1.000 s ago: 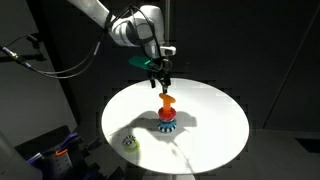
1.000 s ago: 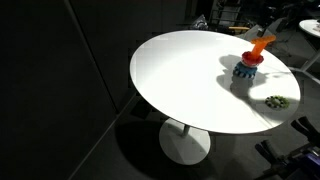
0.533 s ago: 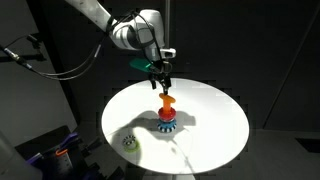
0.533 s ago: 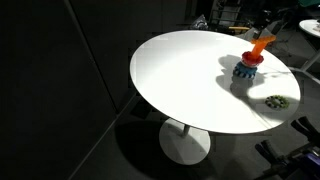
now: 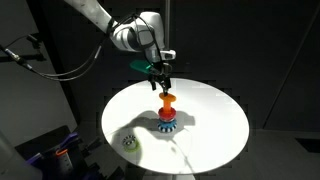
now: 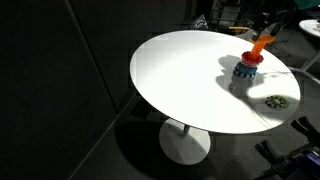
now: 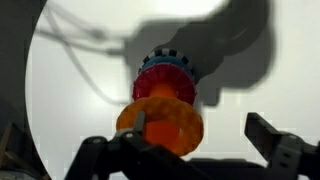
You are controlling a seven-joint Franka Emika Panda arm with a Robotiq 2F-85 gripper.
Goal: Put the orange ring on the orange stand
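Observation:
The orange ring (image 5: pixel 167 100) sits at the top of the orange stand (image 5: pixel 167 111), above the red ring and the blue toothed ring (image 5: pixel 167 124) at its foot. My gripper (image 5: pixel 161 82) hangs just above it. In the wrist view the orange ring (image 7: pixel 160 125) covers the peg; the red ring (image 7: pixel 165 88) and the blue toothed ring (image 7: pixel 168 62) show behind it. My gripper (image 7: pixel 200 128) is open: the ring lies against one finger, and the other finger stands well apart. The ring looks tilted in an exterior view (image 6: pixel 262 44).
The round white table (image 5: pixel 215 110) carries a small pale greenish object with dark specks (image 5: pixel 130 142), also seen near the table's edge (image 6: pixel 277 101). Dark curtains surround the table. Cables and equipment stand beyond it (image 5: pixel 45 155).

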